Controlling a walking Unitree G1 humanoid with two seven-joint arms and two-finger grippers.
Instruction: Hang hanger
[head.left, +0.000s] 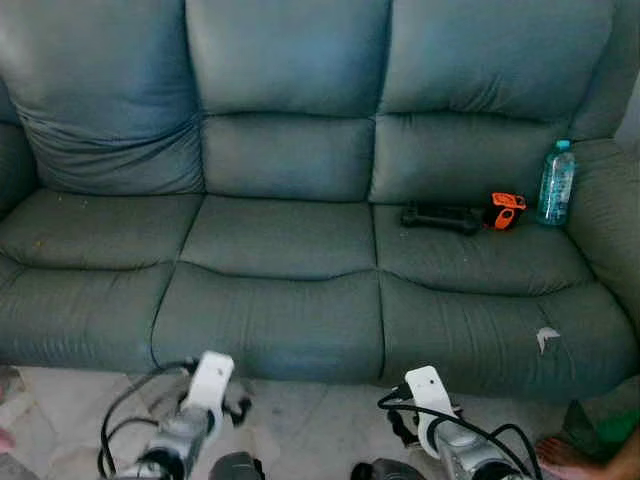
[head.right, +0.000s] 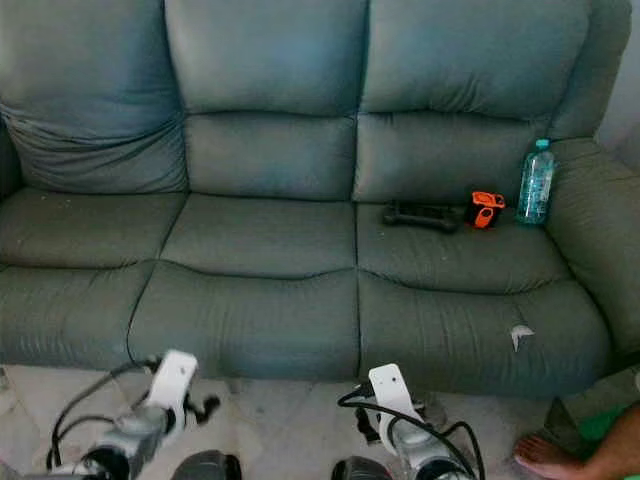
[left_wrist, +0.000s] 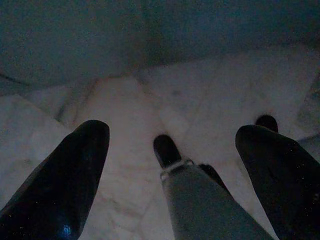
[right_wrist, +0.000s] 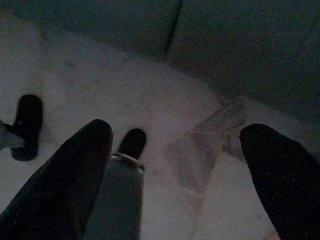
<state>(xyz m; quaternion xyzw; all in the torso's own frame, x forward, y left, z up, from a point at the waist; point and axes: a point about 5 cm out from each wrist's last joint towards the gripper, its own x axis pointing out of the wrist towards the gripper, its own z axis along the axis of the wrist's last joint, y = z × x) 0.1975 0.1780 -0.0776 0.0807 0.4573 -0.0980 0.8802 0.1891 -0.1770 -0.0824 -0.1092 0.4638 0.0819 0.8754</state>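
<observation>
Sofa (head.left: 280, 250), bottle (head.left: 556, 183) (foot (head.right: 548, 455) cropped)

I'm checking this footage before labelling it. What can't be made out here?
- Black object on the grey-green fabric sofa: too small to identify, head views.
- Person's bare foot: cut off by the frame edge.
- Floor between the left gripper fingers: dark, details unclear, left wrist view.

Both arms cut off at bottom edge in the eye views — left arm (head.left: 185, 430), right arm (head.left: 445, 430). Person's foot (head.right: 545, 455) cropped at the corner, rest out of frame. Sofa (head.left: 280, 240) ends run past the edges. Black object (head.left: 440, 216) by the orange one (head.left: 505, 210) — too small to identify.
</observation>
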